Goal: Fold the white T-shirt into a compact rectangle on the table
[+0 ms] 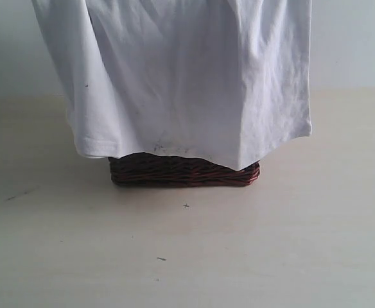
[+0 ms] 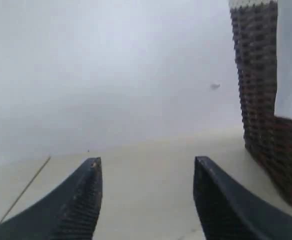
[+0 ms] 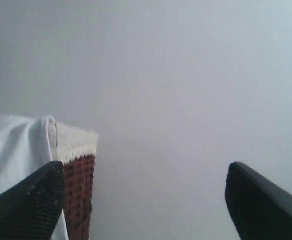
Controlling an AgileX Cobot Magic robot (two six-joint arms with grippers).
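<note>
The white T-shirt [image 1: 187,77] hangs down in folds over the dark wicker basket [image 1: 184,173], hiding all but the basket's base; its top runs past the frame's upper edge. The table [image 1: 187,256] spreads pale beige around it. Neither gripper shows in the exterior view. In the left wrist view my left gripper [image 2: 147,160] is open over bare table, with the basket [image 2: 258,75] and a strip of shirt [image 2: 291,60] off to one side. My right gripper [image 3: 145,167] is open and holds nothing; the shirt [image 3: 11,150] and basket [image 3: 78,195] lie beside one finger.
The basket's lace-edged cream liner [image 3: 76,140] shows at its rim under the shirt. A few small dark specks [image 1: 186,206] dot the tabletop in front of the basket. A pale wall rises behind the table.
</note>
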